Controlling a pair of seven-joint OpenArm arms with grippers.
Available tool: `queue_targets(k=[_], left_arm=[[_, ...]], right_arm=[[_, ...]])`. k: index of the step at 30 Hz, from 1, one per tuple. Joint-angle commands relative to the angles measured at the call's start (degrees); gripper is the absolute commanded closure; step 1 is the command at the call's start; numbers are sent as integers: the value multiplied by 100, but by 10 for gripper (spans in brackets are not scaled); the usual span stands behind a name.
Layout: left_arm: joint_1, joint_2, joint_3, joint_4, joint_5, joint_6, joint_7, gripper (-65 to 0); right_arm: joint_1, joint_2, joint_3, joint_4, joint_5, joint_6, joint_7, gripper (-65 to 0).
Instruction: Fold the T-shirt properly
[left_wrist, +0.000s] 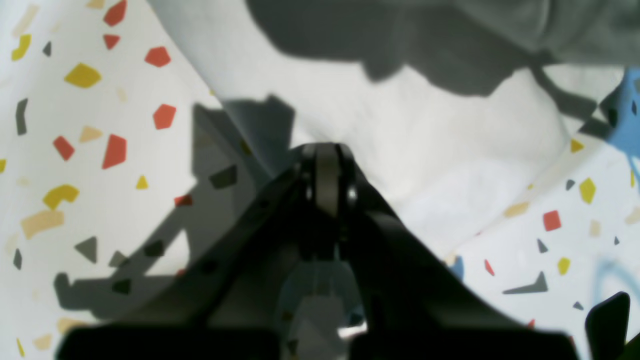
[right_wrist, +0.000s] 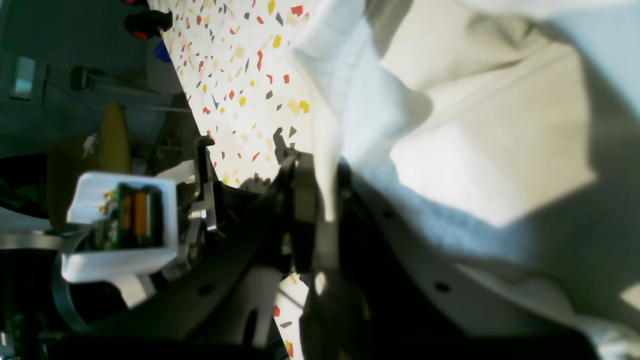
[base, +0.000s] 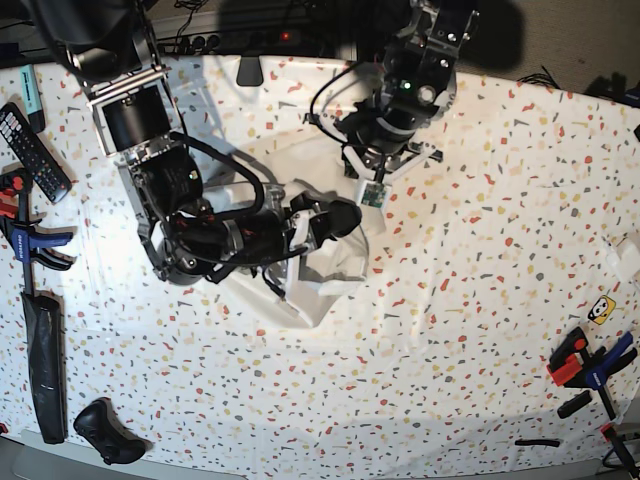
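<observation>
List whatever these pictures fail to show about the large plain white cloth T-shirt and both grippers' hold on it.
- Large plain white cloth T-shirt: base view, both arms cover much of it, so the fold's progress is unreadable.
- Right gripper: right wrist view, cloth runs between the jaws and hides their tips.
</observation>
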Motion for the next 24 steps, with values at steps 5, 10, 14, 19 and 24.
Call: queue_targets(k=[5, 10, 14, 19, 24], left_arm=[[17, 9, 31, 105, 579, 442, 859, 0], [70, 11, 31, 1054, 625, 669, 1086, 0], [249, 9, 31, 2009, 1668, 957, 1414, 0], [540, 7, 31, 2806, 2039, 1104, 1325, 0], [616, 7, 31, 2894, 2385, 1106, 1202, 0]], right_arm=[[160, 2, 61, 103, 142, 28, 70, -73], [160, 2, 61, 103, 140, 28, 70, -132], [160, 2, 61, 103, 138, 28, 70, -132], [160, 2, 22, 103, 129, 28, 68, -132], [177, 17, -389, 103, 2, 28, 68, -93]])
